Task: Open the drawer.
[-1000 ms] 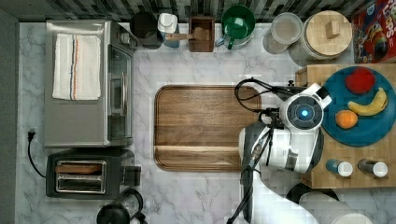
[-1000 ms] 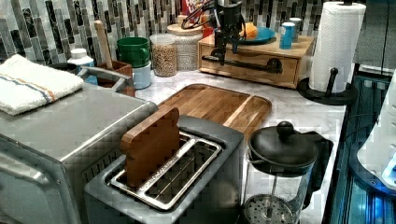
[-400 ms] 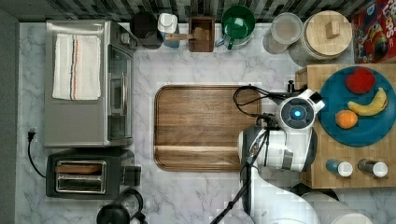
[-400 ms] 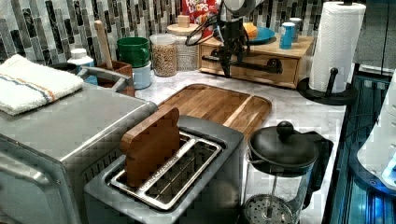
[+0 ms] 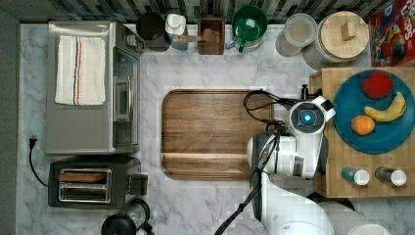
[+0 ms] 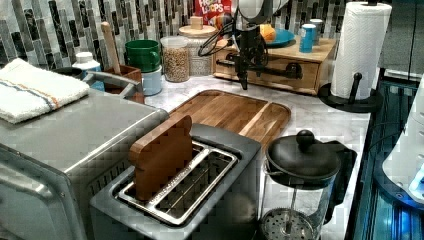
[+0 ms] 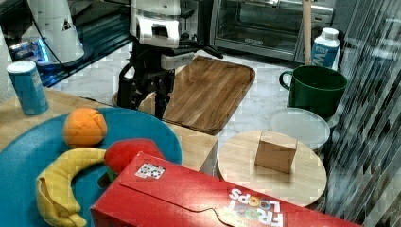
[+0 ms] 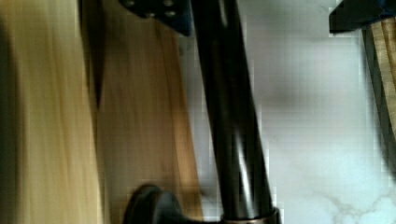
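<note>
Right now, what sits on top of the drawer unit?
On the drawer unit: a blue plate holding an apple, banana and orange, plus two shakers. The drawer's inside is hidden.

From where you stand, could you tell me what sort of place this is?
Most likely a kitchen counter: a toaster oven, a slot toaster and a French press stand on the marble worktop.

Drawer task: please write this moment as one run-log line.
phase: approach | gripper: lowered in front of drawer, at its bar handle | drawer: looks closed | grasp: unconfirmed | tray: untouched
</note>
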